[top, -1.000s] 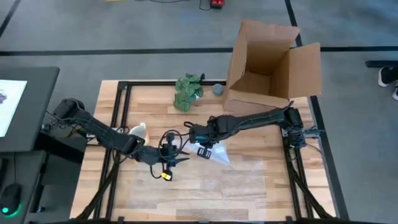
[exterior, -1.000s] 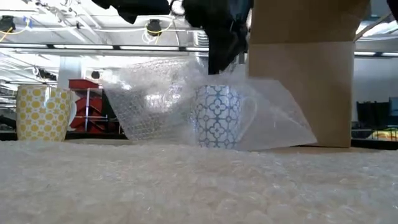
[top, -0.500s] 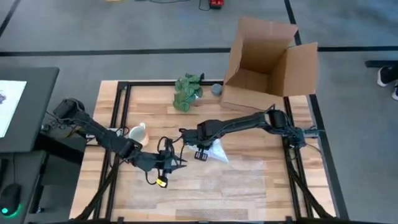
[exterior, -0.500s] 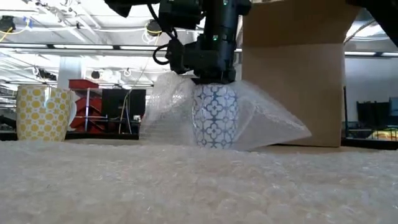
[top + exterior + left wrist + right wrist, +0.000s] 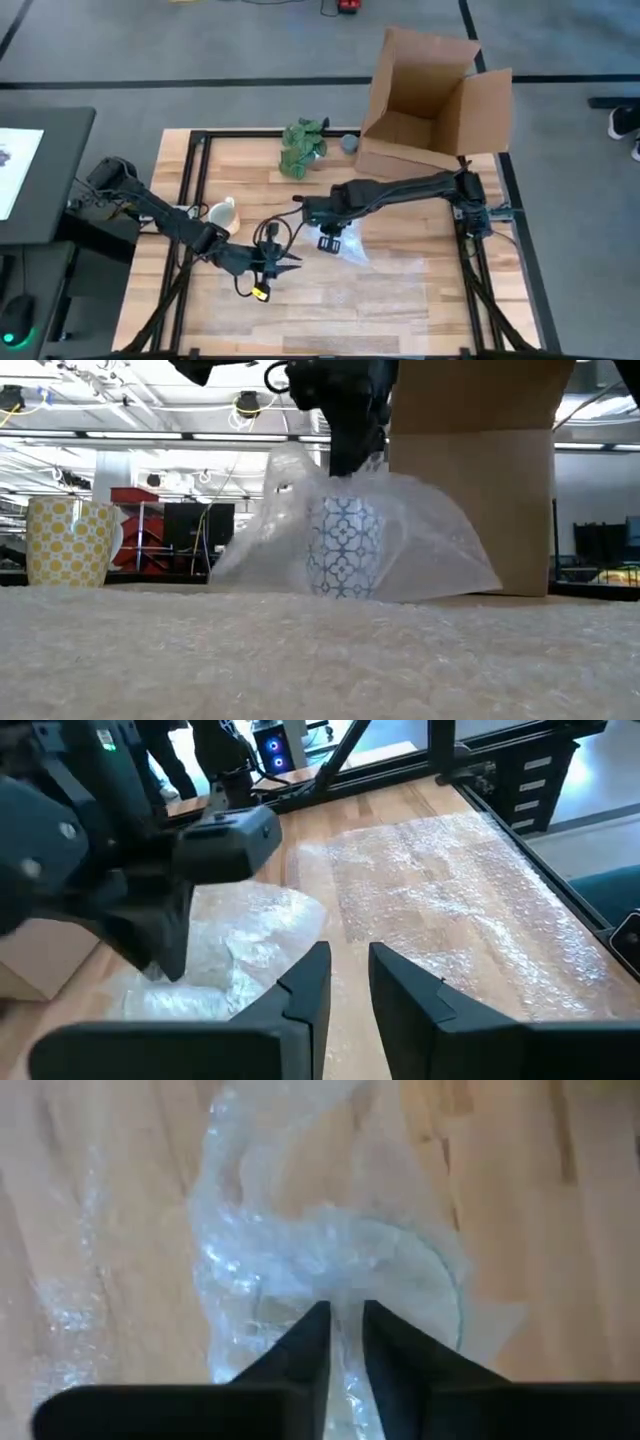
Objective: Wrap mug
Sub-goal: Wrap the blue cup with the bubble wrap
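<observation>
Pinching the bubble wrap (image 5: 300, 1270) w/ my right gripper (image 5: 343, 1320), fingers nearly together on a fold of the sheet right above the mug (image 5: 344, 548). The mug stands upright around the middle of the table (image 5: 420, 300), white w/ a blue pattern, and the wrap is draped over it like a little tent in the low view; through the plastic I can make out its round rim in the right wrist view. In the high view my right gripper (image 5: 328, 222) sits at table centre, arm reaching in from the right side, w/ the clear sheet spreading out to the right & toward the near edge.

My left gripper (image 5: 283, 263) hovers just left of and nearer than the wrap, fingers (image 5: 305, 985) narrowly apart, holding nothing afaict. The left wrist view looks across the bubble wrap lying flat on the wood and sees my other arm's gripper over the bunched part.

Other stuff: a yellow patterned cup (image 5: 68, 541) off to the left, apart from the mug; a cardboard box (image 5: 435, 105), open, at the far right of the table; a green leafy bunch (image 5: 302, 146) at the far edge w/ a small grey round thing (image 5: 350, 143) just beside it, between the bunch & the box.
</observation>
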`<state>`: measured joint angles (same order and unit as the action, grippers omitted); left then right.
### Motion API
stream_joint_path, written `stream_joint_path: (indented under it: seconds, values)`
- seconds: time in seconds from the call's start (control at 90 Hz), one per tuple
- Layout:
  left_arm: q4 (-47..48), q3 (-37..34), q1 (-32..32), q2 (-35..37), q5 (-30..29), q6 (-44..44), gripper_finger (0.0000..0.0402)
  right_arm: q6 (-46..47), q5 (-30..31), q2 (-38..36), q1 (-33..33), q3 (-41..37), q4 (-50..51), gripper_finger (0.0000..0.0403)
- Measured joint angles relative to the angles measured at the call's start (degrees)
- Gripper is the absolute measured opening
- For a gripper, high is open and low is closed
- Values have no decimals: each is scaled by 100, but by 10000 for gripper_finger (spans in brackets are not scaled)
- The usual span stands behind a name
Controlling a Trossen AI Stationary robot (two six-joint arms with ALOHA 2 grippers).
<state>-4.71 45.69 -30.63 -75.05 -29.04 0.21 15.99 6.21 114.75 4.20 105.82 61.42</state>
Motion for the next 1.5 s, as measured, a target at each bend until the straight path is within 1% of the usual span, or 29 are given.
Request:
stream_joint_path:
  seconds: [0.078,0.189,0.356,0.544,0.711,0.789,0.9,1.022,1.144,1.4,1.5]
  values:
    - [11,0,2,0,2,-44,52,2,18,-237,1,-2,3,76]
    - [120,0,68,0,38,-101,52,-65,37,-532,68,16,-28,78]
    - [169,0,251,0,52,-221,52,-109,173,-585,269,-207,-322,79]
    - [193,0,481,0,57,-326,52,-107,260,-127,175,-775,-731,73]
    - [197,0,501,0,68,-326,52,-105,404,363,-102,-927,-867,68]
    - [197,0,501,0,66,-330,52,-89,285,591,-235,-925,-932,66]
    - [189,0,498,0,67,-358,52,-173,-208,884,-338,-909,-1078,65]
    - [188,0,494,0,84,-403,52,-336,-275,947,-318,-902,-1114,65]
    - [193,0,496,0,228,-452,52,-272,-273,658,-289,-941,-1121,65]
    - [170,0,494,-2,240,-457,52,-240,-349,-296,-274,-964,-1050,65]
    - [167,0,496,-1,246,-457,52,-243,-338,-548,-277,-966,-1060,65]
